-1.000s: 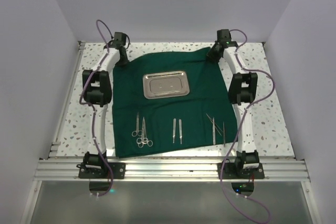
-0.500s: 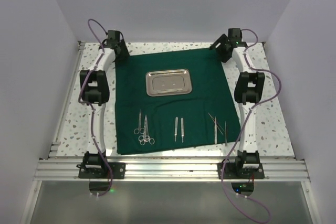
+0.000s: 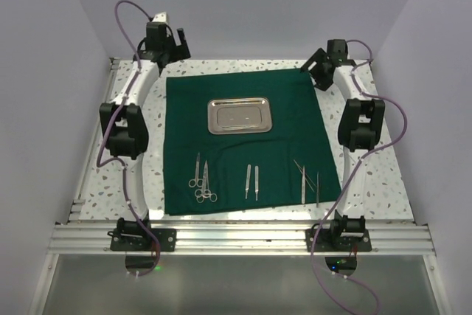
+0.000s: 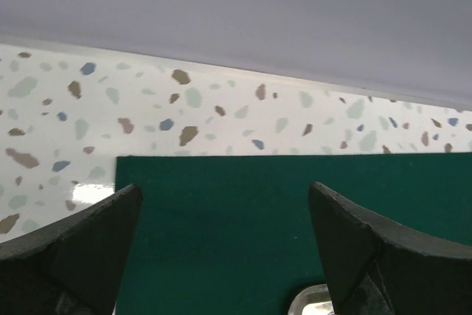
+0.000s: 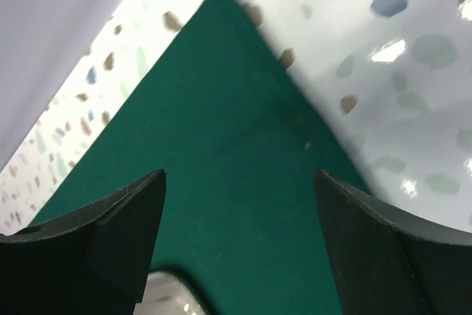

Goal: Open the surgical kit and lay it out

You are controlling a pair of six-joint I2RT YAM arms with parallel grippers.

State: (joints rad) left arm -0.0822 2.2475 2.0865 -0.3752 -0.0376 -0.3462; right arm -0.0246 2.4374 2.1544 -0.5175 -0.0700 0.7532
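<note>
Eight instruments (image 3: 256, 182) and one tray (image 3: 211, 116) lie on one drape (image 3: 295, 130); left end effector (image 4: 225, 197) and right end effector (image 5: 240, 182) gape empty.

A cloth (image 3: 295, 138) lies spread on the desk (image 3: 383, 175). On it, a tray (image 3: 240, 116) sits at the back, scissors (image 3: 200, 182) front-left, tweezers (image 3: 302, 181) front-right.

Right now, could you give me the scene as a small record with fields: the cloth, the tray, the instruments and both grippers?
Cloth: dark green cloth, spread flat on the speckled table
Tray: shiny rectangular steel tray, on the cloth's far half
Instruments: near row on the cloth: ring-handled scissors left, slim silver handles middle, tweezers right
Left gripper: open, empty, by the cloth's far left corner
Right gripper: open, empty, by the far right corner
</note>
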